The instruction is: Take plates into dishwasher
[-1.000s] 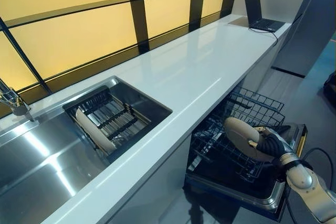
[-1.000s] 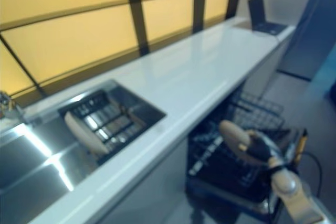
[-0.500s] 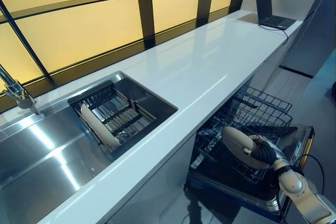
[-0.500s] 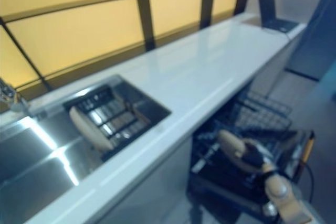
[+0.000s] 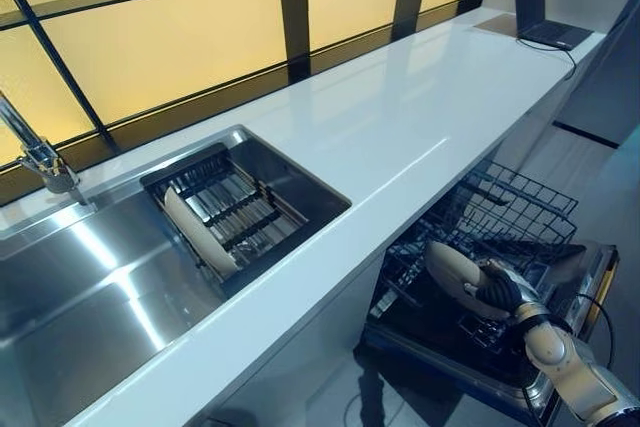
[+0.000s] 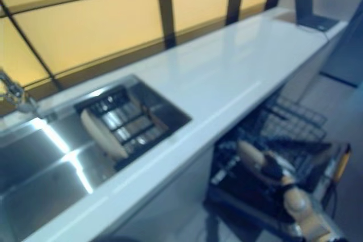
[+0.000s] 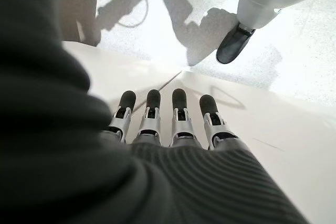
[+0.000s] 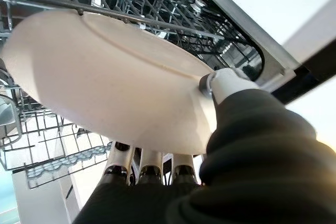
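Now: right hand [image 5: 497,290] clamped on plate [image 5: 452,272], just above rack [image 5: 500,209].
Change: plate has sunk, likely nearly slotted.
Left hand [image 7: 168,124]: fingers straight, idle.
Sink [image 5: 60,277]: another plate [image 5: 198,234] waits.

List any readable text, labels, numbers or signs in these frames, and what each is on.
None readable.
Plate in the right hand: plain, no marking.
Dishwasher rack: bare wire, no label visible.
Laptop at the far end of the countertop: too small to tell.
Second plate in the sink rack: no print visible.
Left hand: no marking visible.
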Available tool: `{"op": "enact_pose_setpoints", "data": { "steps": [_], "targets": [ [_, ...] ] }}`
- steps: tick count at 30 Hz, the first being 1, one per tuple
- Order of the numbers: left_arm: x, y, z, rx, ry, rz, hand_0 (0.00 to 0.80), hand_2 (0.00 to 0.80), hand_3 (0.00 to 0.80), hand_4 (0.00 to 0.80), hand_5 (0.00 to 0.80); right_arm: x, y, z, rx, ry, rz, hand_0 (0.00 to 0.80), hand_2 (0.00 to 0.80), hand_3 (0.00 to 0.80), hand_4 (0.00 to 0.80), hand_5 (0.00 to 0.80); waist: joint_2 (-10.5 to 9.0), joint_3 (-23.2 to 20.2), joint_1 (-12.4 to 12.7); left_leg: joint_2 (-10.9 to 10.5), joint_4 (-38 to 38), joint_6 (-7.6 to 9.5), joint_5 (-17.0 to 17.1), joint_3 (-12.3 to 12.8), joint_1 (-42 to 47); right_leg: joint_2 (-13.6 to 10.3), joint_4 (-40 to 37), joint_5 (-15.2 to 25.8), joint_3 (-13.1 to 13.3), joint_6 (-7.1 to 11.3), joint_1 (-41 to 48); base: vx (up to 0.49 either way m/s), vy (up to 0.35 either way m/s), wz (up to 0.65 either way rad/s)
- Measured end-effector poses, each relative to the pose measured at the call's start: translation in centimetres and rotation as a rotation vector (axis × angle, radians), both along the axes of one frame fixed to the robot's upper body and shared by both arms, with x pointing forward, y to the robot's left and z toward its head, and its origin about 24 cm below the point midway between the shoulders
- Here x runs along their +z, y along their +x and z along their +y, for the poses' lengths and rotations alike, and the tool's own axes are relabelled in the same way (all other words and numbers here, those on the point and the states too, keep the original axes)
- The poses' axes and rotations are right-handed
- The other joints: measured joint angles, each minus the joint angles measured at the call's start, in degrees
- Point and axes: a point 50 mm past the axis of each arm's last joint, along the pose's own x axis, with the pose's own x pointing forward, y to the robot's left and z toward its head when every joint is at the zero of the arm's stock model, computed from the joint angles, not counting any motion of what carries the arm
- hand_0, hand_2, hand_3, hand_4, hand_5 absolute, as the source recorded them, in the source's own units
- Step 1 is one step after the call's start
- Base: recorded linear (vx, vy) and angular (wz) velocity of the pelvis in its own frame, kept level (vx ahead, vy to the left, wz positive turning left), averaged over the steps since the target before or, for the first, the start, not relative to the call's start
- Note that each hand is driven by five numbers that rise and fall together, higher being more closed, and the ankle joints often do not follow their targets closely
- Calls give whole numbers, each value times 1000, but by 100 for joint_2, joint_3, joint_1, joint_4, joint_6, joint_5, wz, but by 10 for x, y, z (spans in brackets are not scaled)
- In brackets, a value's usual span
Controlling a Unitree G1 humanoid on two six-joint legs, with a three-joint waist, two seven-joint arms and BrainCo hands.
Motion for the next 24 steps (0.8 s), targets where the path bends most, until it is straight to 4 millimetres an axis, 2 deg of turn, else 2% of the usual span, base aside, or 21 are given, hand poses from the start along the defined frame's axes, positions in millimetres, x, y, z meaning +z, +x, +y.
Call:
{"op": "enact_pose_setpoints", "data": {
  "steps": [7,24],
  "targets": [
    [3,4,3,-7,10,-10,0,0,0,0,0,-4,3,-6,-28,-28,25,800,800,800,800,800,-14,119,76,0,9,1,31,-137,-87,-8,0,-4,-127,-19,0,5,-20,10],
    [11,16,6,-74,32,-36,0,0,0,0,0,-8,20,-7,-77,-57,118,800,800,800,800,800,-43,191,138,2,10,0,34,-143,-91,-6,1,-5,-142,-21,3,0,-1,0]
  ]
}}
